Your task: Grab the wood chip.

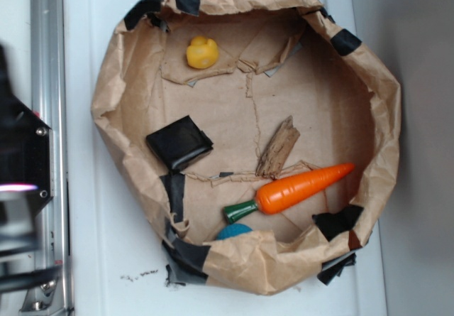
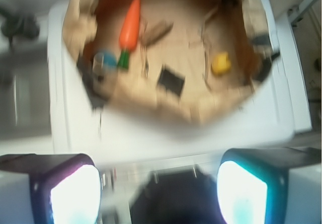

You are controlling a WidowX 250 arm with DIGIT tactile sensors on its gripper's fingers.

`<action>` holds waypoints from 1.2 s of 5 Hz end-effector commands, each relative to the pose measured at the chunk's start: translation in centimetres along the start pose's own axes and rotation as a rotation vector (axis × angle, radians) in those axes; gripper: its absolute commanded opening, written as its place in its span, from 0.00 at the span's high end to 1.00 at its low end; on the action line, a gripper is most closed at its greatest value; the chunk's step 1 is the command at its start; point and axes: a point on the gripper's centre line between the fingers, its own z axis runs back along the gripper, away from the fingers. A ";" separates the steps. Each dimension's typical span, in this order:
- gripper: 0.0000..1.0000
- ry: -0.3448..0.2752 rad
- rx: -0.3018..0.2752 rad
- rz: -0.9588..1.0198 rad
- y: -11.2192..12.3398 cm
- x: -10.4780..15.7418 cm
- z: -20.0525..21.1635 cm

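Wood chip [image 2: 157, 31]: upper centre of my wrist view, far beyond my spread, empty gripper [image 2: 160, 194], long axis tilted beside carrot [image 2: 130, 22].

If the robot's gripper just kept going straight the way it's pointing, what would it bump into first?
Probably the white tabletop or the paper rim, not the wood chip. The gripper points just short of the paper nest, though the blurry wrist view makes depth uncertain.

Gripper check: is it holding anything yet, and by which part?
Nothing is held. The gripper is open, its fingers empty, well back from the paper-lined bin. The wood chip lies untouched beside the carrot.
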 end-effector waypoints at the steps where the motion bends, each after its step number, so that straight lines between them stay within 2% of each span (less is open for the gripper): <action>1: 0.00 -0.057 -0.049 0.467 2.2 9.0 -5.7; 2: 0.00 -0.007 -0.051 0.727 2.2 12.6 -10.7; 3: 0.00 0.026 -0.014 0.756 1.6 14.0 -14.4; 5: 0.00 0.026 -0.014 0.756 1.6 14.0 -14.4; 6: 0.00 -0.007 -0.009 0.715 0.6 11.6 -17.5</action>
